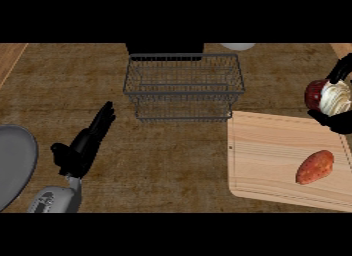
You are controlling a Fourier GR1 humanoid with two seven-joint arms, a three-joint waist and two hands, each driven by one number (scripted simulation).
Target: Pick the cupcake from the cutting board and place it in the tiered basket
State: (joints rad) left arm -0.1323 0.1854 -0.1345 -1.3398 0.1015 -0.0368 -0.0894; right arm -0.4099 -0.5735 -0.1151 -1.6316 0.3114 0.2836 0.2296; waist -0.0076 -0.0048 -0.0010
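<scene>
Head view showed the right hand (346, 122) at the frame's right edge, fingers (343, 64) curled round the cupcake (328, 96), by the upper right corner of the cutting board (275, 150). The tiered basket (183, 92) stood at top centre, well apart from it; the left hand (83, 145) hung lower left, fingers straight.

- Left forearm (57, 200): grey, enters at the near left and angles toward the far side.
- Left hand (85, 145): black, fingers straight and close together, pointing far and slightly right. The thumb is spread out to the left. It holds nothing.
- Right hand (346, 121): black, at the far right edge, with fingers and thumb curled round the cupcake (328, 96).
</scene>
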